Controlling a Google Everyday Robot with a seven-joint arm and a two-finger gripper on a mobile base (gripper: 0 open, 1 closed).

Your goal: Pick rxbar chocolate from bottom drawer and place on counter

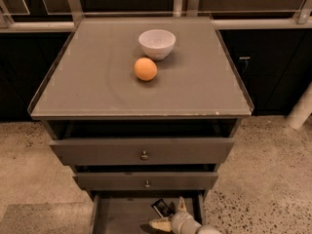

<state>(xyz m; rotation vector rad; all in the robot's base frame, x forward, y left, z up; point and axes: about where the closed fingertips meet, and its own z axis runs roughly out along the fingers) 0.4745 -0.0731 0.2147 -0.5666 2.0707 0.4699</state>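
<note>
The bottom drawer (122, 216) is pulled out at the lower edge of the camera view. The rxbar chocolate (162, 207), a small black wrapper with white print, lies on the drawer floor towards the right. My gripper (166, 212) reaches into the drawer from below, right beside the bar. Its pale fingers (181, 204) are spread open around the bar's near right side, not closed on it. The counter (97, 87) is the wide grey glossy top above the drawers.
A white bowl (157, 43) and an orange (146, 68) sit on the counter near its back centre. Two knobbed drawers (144, 155) above the bottom one stand slightly ajar. Dark cabinets lie behind, speckled floor on both sides, and a white post (301, 108) at the right.
</note>
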